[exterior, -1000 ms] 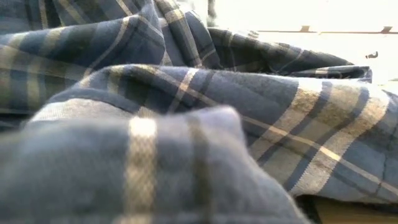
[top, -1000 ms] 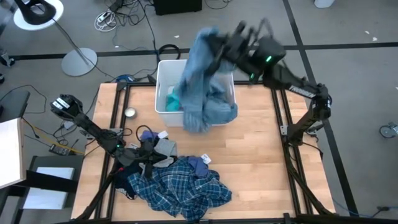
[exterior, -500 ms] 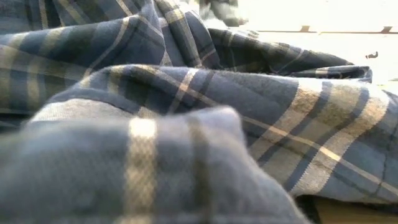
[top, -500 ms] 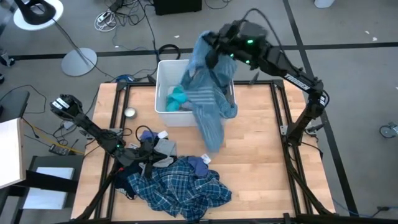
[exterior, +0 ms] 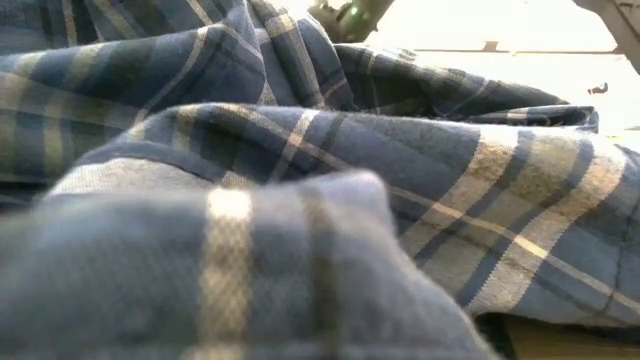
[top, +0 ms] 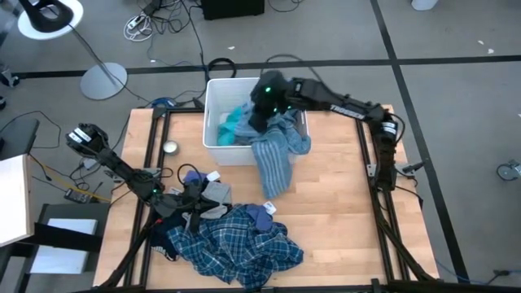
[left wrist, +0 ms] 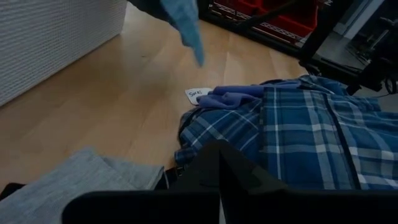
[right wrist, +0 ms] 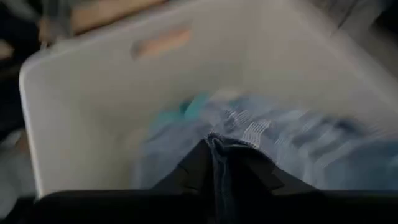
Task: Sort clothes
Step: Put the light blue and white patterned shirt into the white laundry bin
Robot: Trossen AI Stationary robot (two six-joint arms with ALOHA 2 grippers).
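Upper centre: right gripper [top: 260, 110], jaws pinching the blue-grey striped garment [top: 275, 155] over the bin [top: 213, 122], its length trailing lower-right across the rim onto the table [top: 342, 195].

Even overhead light fell on the counter [top: 342, 203], with faint shadows. At counter height the plaid shirt [exterior: 300, 200] lay close to the lens, its near fold soft, beneath a blown-out bright background. The right wrist picture was smeared, perhaps by motion, around the white bin [right wrist: 74, 112].
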